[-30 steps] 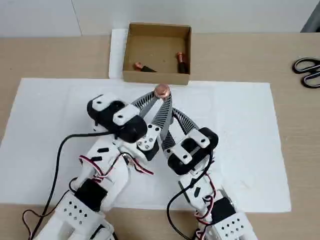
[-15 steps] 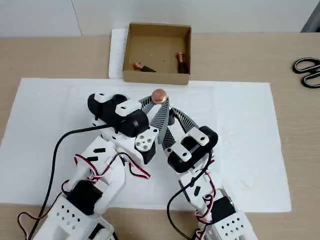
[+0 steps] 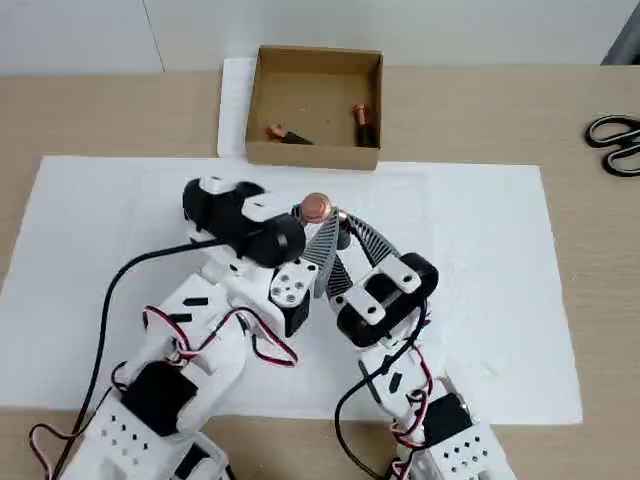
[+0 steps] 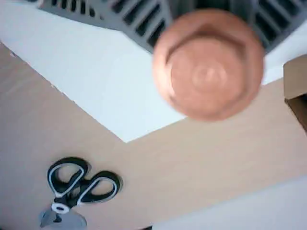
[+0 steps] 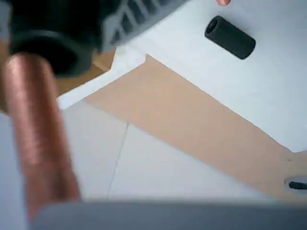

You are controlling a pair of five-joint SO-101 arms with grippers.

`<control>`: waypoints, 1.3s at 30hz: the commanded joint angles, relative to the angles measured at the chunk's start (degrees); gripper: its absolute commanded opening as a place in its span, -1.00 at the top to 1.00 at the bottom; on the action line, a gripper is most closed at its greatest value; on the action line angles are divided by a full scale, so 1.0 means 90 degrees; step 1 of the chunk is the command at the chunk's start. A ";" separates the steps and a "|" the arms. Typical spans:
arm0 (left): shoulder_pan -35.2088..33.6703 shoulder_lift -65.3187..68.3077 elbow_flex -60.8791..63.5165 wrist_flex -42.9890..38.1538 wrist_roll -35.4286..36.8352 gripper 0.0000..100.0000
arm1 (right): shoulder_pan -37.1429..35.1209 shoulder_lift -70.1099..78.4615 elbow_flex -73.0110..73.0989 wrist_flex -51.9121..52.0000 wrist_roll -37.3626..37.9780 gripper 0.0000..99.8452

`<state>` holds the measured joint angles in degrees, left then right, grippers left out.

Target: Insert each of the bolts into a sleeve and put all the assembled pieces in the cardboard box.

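From above, a pale wooden desk (image 3: pixel 120 110) runs up to a plain white wall (image 3: pixel 100 30), and a large white sheet (image 3: pixel 110 250) covers most of the desk in front of the arms. The cardboard box (image 3: pixel 312 155) sits just past the sheet's far edge, with two assembled pieces (image 3: pixel 280 133) lying apart on its floor. Black-handled scissors (image 3: pixel 612 143) lie on the wood well off to the right. Over the middle of the sheet the left claw (image 3: pixel 303 214) and the right claw (image 3: pixel 338 226) meet at a copper bolt (image 3: pixel 316 207), whose round head faces up. From here I cannot tell which claw is clamped on it, or whether either is apart. In the left wrist view the bolt head fills the near field, with grey ribbed claw parts behind it. Beyond are a corner of the sheet, bare wood, the scissors and one edge of the box. In the right wrist view the bolt's threaded shank ends at the mouth of a black sleeve (image 5: pixel 50 45). A spare sleeve (image 5: pixel 230 37) lies on its side on the sheet, and past the desk edge there are pale panels with a thin seam.
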<state>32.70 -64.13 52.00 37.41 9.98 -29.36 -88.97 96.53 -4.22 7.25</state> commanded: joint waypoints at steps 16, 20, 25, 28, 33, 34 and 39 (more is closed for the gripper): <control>-0.0186 0.0078 -0.1490 0.1280 0.0039 0.99 | -0.0024 -0.0142 0.0039 -0.0151 0.0059 0.99; -0.0147 0.0078 -0.1509 0.1748 0.0039 0.99 | -0.0024 -0.0142 0.0039 -0.0151 0.0059 0.99; -0.0147 0.0059 -0.1509 0.2129 0.0039 0.99 | -0.0024 -0.0132 0.0039 -0.0151 0.0059 0.99; -0.0147 0.0078 -0.1509 0.2120 0.0039 0.99 | -0.0024 -0.0132 0.0039 -0.0151 0.0059 0.99; -0.0137 0.0098 -0.1499 0.1895 0.0029 0.99 | -0.0024 -0.0122 0.0039 -0.0151 0.0059 0.99; -0.0137 0.0098 -0.1499 0.1866 0.0020 0.99 | -0.0024 -0.0122 0.0039 -0.0151 0.0059 0.99; -0.0137 0.0098 -0.1548 0.1934 0.0010 0.99 | -0.0024 -0.0103 0.0039 -0.0151 0.0059 0.99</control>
<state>31.47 -63.52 41.36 56.13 10.42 -29.63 -89.14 96.53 -4.31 7.25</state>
